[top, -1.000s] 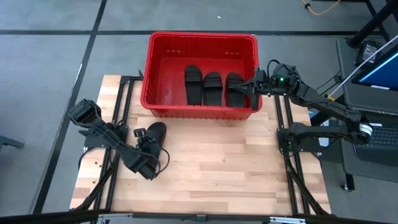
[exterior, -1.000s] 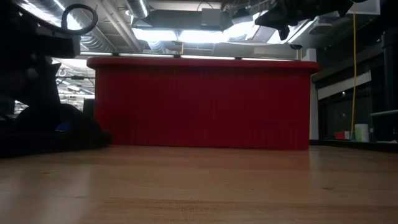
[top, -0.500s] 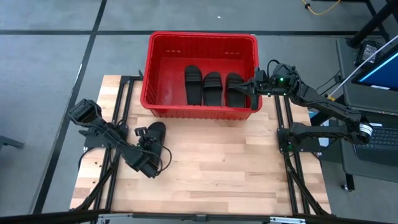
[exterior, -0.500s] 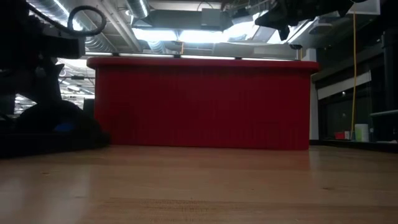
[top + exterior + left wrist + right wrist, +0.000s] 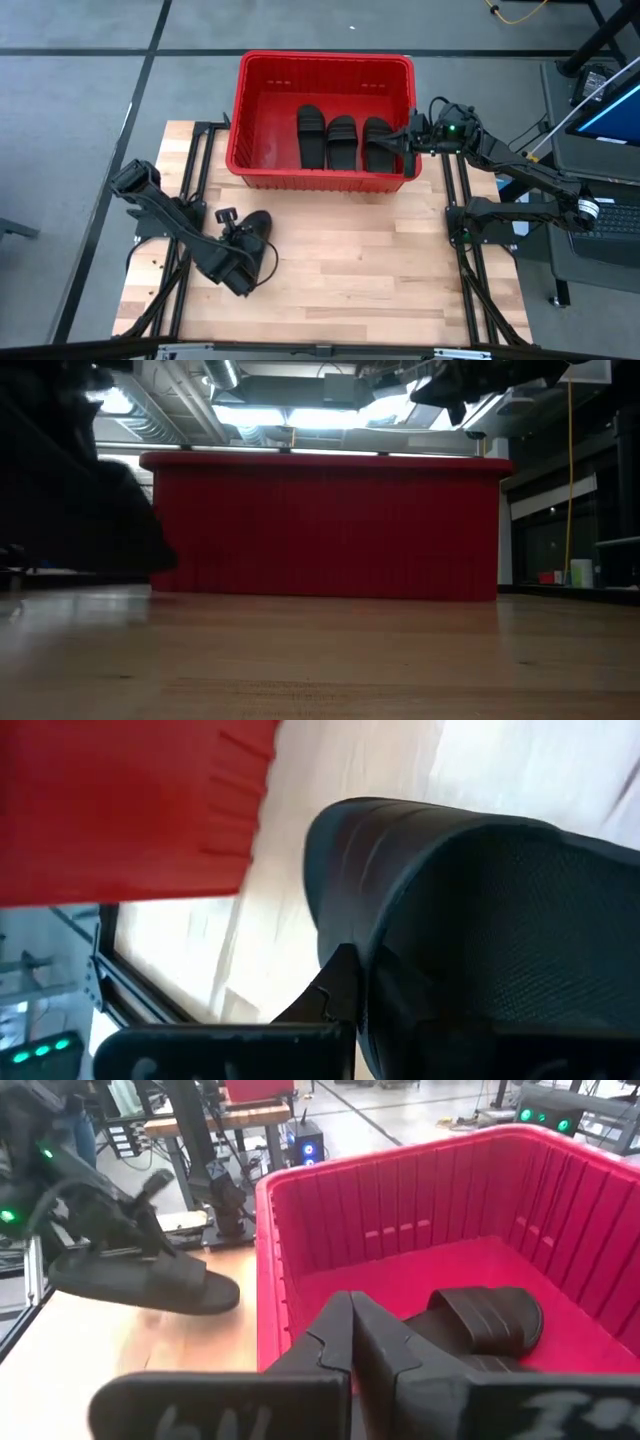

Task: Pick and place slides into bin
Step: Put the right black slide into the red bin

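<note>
A pale wooden table [image 5: 380, 260] is seen on grey floor [image 5: 70, 120], with a laptop [image 5: 610, 105] at right.

High view straight down; low view at tabletop, level, facing bin [image 5: 325, 525] at 12 o'clock — wrist cams close, both sharing it.

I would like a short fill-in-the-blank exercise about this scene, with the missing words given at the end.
1. The number of slides lying inside the bin is ____.
2. The fourth slide is held by the ____ tool.
3. The colour of the bin is ____.
4. The right tool hangs over the bin's ____ rim.

Missing words: three; left; red; right
</note>
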